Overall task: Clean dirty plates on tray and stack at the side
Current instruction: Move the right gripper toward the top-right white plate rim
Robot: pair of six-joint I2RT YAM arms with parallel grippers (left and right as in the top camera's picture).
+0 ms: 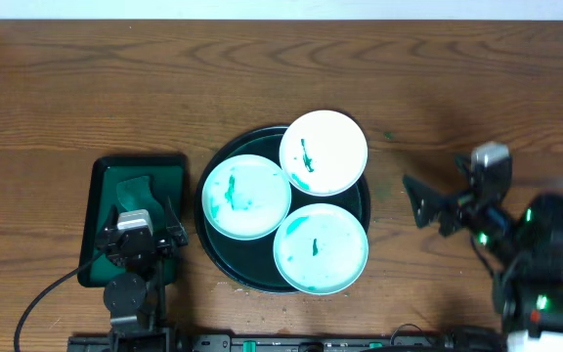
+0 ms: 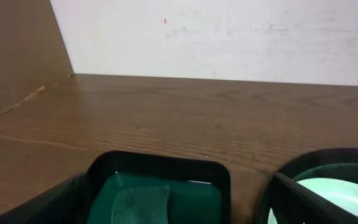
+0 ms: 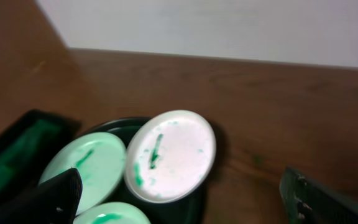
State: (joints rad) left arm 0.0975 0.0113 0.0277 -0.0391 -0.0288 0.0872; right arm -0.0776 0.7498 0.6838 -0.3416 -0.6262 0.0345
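Now: three teal-smeared plates (image 1: 246, 196) inside round tray (image 1: 231, 259), between left hand (image 1: 143, 217) (above small tray (image 1: 106, 176) with cloth (image 1: 137, 188)) and right hand (image 1: 413, 200), both spread apart, gripping nothing.

You had the tray (image 1: 225, 256) mid-table (image 1: 66, 88), with three plates on it: one plate (image 1: 324, 153) at its 1 o'clock overhanging the rim, another (image 1: 246, 197) at 9, and a third (image 1: 322, 248) at 5. The small rectangular tray (image 1: 101, 196) sat just beside it at 9 o'clock, with the cloth (image 1: 137, 188) in it.

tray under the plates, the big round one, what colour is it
The tray is dark green-black all over, with no pattern; the overhead view shows it best.
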